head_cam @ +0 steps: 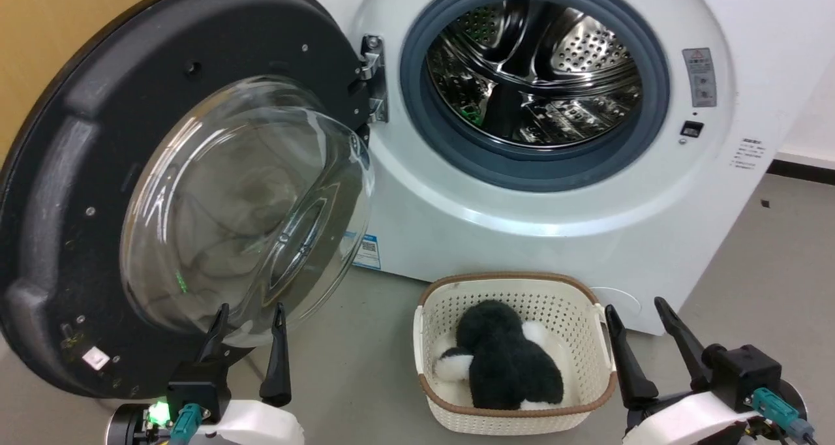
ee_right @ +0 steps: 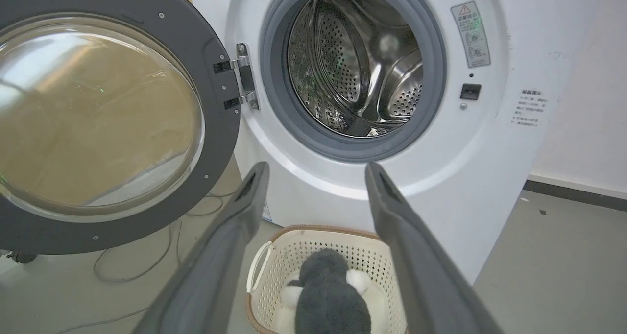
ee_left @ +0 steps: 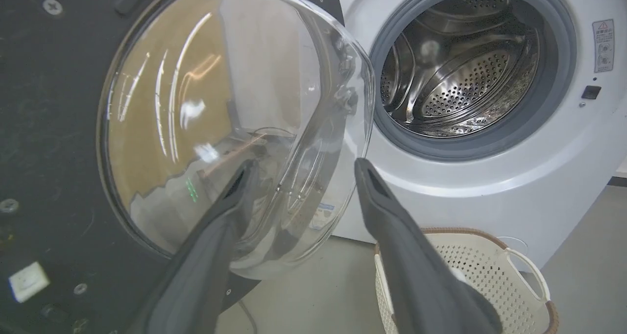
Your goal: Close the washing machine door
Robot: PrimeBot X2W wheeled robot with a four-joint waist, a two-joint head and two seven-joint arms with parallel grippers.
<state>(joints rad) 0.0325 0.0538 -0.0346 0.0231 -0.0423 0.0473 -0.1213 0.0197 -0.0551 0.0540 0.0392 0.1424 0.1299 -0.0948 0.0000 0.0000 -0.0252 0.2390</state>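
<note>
The washing machine [head_cam: 652, 203] [ee_left: 490, 177] [ee_right: 480, 177] is a white front-loader with a grey seal and a bare steel drum. Its door [head_cam: 72, 190] [ee_left: 54, 128] [ee_right: 215, 104], a black disc with a bulging clear glass bowl, stands swung wide open to the left on its metal hinge [head_cam: 373, 73]. My left gripper [head_cam: 251, 311] [ee_left: 303, 165] is open, its fingertips just in front of the lower part of the glass bowl, holding nothing. Low at the right, my right gripper [head_cam: 636, 308] [ee_right: 316, 167] is open too, near the basket's right end.
A cream perforated basket [head_cam: 443, 314] [ee_right: 303, 246] [ee_left: 494, 260] with a black-and-white plush toy [head_cam: 505, 360] [ee_right: 330, 295] sits on the grey floor in front of the machine. Cables [ee_right: 127, 270] trail on the floor under the door. A wooden panel [head_cam: 52, 21] stands behind the door.
</note>
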